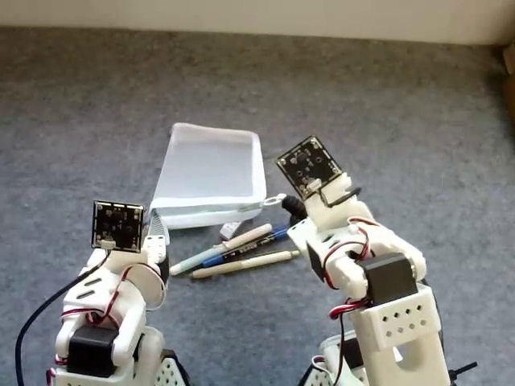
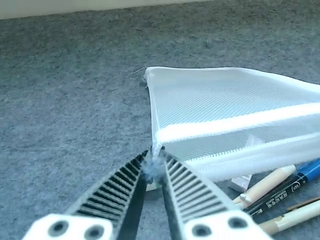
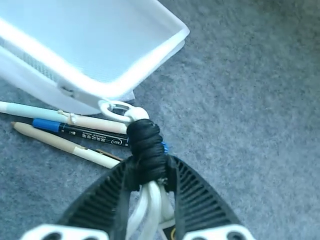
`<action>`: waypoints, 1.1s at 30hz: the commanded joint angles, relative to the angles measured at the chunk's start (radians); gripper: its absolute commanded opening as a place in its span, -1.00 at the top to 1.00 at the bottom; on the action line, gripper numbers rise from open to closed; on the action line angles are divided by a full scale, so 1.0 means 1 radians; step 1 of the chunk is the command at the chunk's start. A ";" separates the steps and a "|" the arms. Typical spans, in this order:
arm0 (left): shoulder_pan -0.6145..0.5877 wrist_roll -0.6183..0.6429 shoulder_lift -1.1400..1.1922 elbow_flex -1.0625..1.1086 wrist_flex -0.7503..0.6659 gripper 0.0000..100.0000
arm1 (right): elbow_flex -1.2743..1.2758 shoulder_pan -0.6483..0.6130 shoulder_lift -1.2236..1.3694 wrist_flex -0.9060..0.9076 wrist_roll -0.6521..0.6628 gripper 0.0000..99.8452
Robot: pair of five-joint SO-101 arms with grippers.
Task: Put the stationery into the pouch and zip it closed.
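The white mesh pouch [image 1: 211,165] lies open on the grey carpet, its mouth facing the arms. My left gripper [image 2: 154,165] is shut on the pouch's near left corner [image 1: 158,219]. My right gripper [image 3: 147,170] is shut on the black cord-wrapped zipper pull [image 3: 146,147], which hangs from a white ring [image 3: 116,108] at the pouch's right end [image 1: 278,199]. Three pens lie just outside the mouth: a pale blue and cream pen [image 1: 217,248], a blue and black marker [image 1: 245,245] and a cream pen [image 1: 241,265]. A small white item [image 1: 231,230] sits beside them.
Grey carpet [image 1: 402,121] stretches free behind and beside the pouch. A pale wall edge [image 1: 322,16] runs along the far side. A black cable [image 1: 36,318] trails from the left arm's wrist camera.
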 commanded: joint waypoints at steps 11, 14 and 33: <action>-0.022 0.009 -0.007 -0.070 -0.003 0.99 | -0.101 0.016 -0.033 0.062 -0.127 0.66; -0.022 0.006 -0.005 -0.116 0.003 0.99 | -0.163 0.016 -0.084 0.124 -0.164 0.49; -0.041 0.012 0.542 -0.642 0.060 0.99 | 0.183 0.081 -0.348 0.021 -0.167 0.49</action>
